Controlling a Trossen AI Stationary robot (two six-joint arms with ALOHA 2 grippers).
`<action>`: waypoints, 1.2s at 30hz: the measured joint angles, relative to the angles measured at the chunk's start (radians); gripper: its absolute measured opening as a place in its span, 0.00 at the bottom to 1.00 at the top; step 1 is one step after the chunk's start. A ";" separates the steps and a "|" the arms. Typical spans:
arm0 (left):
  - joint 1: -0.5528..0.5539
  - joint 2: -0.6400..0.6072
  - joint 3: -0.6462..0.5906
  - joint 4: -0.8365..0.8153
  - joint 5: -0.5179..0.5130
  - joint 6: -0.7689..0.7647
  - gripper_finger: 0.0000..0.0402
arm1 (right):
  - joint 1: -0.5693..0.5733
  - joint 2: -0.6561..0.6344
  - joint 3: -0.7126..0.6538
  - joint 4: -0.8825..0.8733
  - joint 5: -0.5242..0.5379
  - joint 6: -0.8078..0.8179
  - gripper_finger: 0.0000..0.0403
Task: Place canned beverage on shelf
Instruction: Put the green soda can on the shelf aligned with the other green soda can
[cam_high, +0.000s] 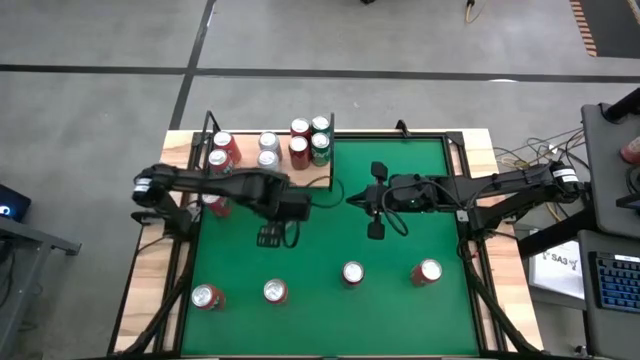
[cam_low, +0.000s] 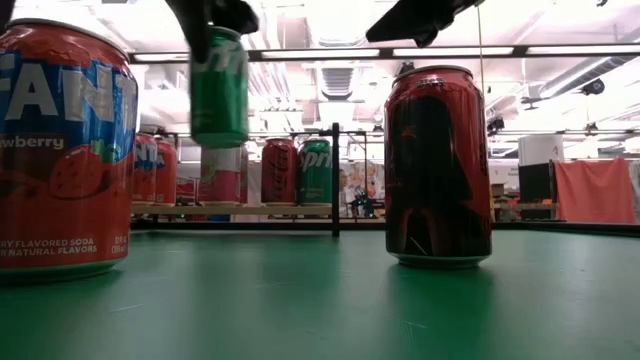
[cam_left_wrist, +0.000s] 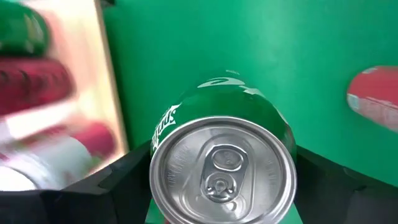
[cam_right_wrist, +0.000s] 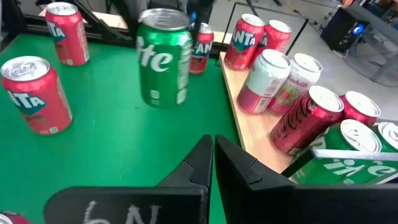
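Observation:
A green canned beverage (cam_low: 220, 90) hangs above the green table with my left gripper (cam_low: 220, 22) shut on its top; the right wrist view shows the can (cam_right_wrist: 163, 59) clear of the felt, just in front of the shelf's edge. The shelf (cam_high: 312, 178) is a pale wood panel at the table's far left with black rods, and several red, white and green cans stand or lie on it (cam_right_wrist: 292, 93). My right gripper (cam_right_wrist: 213, 163) is shut on nothing and hovers over the middle of the table (cam_high: 350, 198), pointing toward the shelf. My left gripper pinches the green can between its two fingers (cam_left_wrist: 106, 183), on opposite sides of the wall just under the top rim (cam_left_wrist: 155, 152). The fingers come from above, pointing down. The can hangs upright below them, lifted clear of the table.
Several red cans stand on the felt: two near the front left (cam_high: 208, 297) (cam_high: 275, 291), two near the front right (cam_high: 352, 272) (cam_high: 427, 271), one under the left arm (cam_high: 215, 205). Black rods (cam_low: 335, 180) stand at the shelf's edges.

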 joint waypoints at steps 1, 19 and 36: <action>0.017 0.010 0.019 -0.002 0.000 0.035 0.71 | 0.000 0.000 -0.001 0.000 0.000 0.000 0.02; 0.264 0.160 0.353 -0.048 0.000 0.305 0.71 | 0.000 0.000 -0.008 -0.054 -0.004 -0.028 0.02; 0.341 0.299 0.431 -0.054 -0.041 0.304 0.71 | -0.005 0.000 -0.029 -0.107 -0.004 -0.017 0.02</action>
